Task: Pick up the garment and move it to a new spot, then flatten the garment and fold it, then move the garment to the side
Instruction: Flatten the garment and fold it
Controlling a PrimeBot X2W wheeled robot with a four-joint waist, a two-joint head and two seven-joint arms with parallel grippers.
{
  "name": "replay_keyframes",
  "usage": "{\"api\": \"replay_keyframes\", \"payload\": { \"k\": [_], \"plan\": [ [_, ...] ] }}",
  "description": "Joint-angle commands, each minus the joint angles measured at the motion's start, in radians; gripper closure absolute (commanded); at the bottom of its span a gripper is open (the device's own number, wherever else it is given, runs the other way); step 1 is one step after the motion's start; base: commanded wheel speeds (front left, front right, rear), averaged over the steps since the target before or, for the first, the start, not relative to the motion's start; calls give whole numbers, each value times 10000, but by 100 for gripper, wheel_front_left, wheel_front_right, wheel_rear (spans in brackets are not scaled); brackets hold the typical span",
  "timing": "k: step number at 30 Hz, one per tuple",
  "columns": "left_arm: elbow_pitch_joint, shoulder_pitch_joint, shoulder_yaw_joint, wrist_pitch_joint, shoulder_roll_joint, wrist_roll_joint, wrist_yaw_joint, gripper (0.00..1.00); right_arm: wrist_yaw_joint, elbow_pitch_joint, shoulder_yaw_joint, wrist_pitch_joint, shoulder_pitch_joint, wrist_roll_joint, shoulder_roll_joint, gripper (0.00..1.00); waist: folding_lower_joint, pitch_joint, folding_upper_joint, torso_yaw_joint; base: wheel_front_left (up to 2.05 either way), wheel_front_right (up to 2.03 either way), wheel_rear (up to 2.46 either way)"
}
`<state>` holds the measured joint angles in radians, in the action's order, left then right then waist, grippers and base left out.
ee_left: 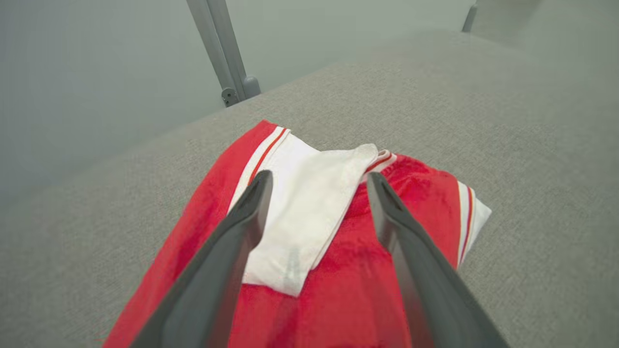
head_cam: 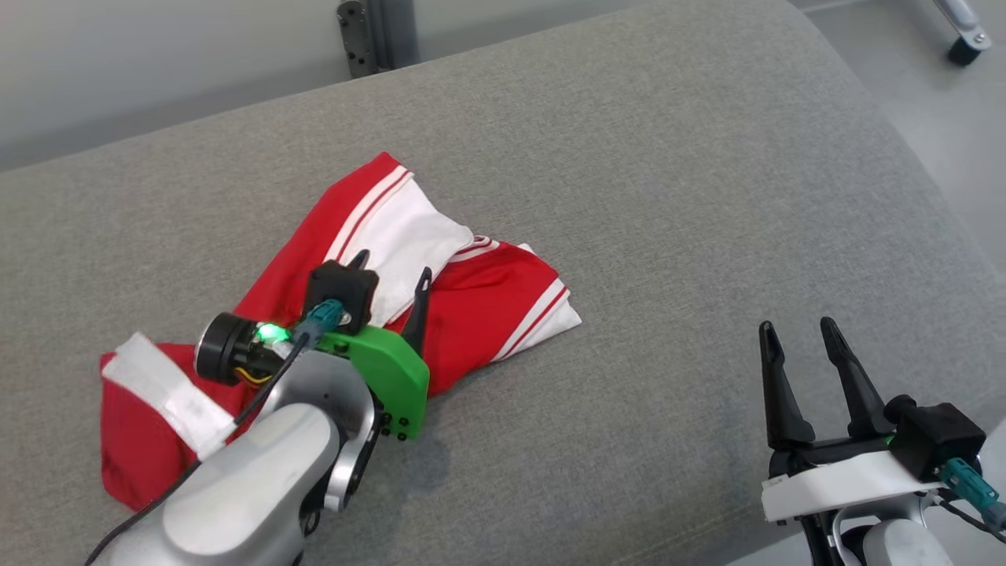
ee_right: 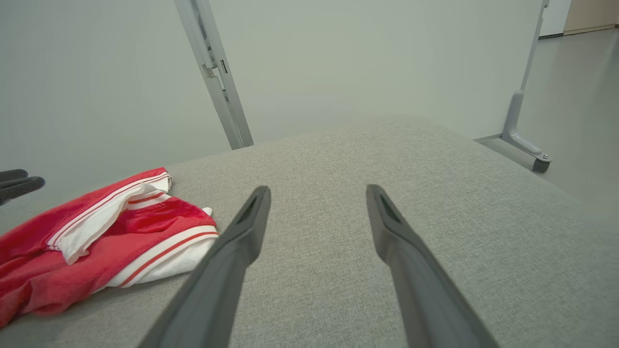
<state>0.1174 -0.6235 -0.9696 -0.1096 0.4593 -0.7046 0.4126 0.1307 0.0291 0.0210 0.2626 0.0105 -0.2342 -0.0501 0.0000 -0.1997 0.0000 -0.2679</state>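
Left gripper (head_cam: 393, 263) spread wide and empty, hanging over crumpled red-and-white garment (head_cam: 487, 306) lying toward left of grey cushion (head_cam: 668, 196); right gripper (head_cam: 796, 324) likewise open, holding nothing, well apart from garment.

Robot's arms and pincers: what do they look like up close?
Each pincer has two long, tapering black fingers. The left pincer is mounted on a green bracket, the right pincer on a white bracket. Both carry a black box with a teal plug; the left arm is rounded silver-grey.
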Motion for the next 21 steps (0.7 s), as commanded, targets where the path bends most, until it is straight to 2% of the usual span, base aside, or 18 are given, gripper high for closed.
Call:
{"api": "replay_keyframes", "payload": {
  "k": [1, 7, 18, 19, 20, 21],
  "plan": [
    [581, -275, -125, 56, -203, 13, -253, 0, 1, 12, 17, 32, -166, -45, -12, 0, 0, -379, 0, -553, 0, 0, 0],
    [2813, -652, -462, 305, -925, -40, -1011, 0, 1, 47, -25, 31, -175, -90, -14, 0, 0, -327, 0, -813, 0, 0, 0],
    [5577, -954, -411, 1116, -1791, -212, -1501, 0, 1, 54, -13, 31, -150, 33, -14, 0, 0, -90, 0, -860, 0, 0, 0],
    [5728, -993, -410, 1186, -1830, -189, -1558, 8, 1, 57, -14, 31, -143, 42, -16, 0, 0, -85, 0, -861, 0, 0, 0],
    [5893, -1032, -405, 1258, -1890, -191, -1593, 35, 1, 56, -16, 31, -143, 49, -14, 0, 0, -85, 0, -862, 0, 0, 0],
    [6053, -1046, -402, 1321, -1964, -197, -1649, 52, 1, 55, -16, 31, -144, 59, -14, 0, 0, -80, 0, -863, 0, 0, 0]
  ]
}}
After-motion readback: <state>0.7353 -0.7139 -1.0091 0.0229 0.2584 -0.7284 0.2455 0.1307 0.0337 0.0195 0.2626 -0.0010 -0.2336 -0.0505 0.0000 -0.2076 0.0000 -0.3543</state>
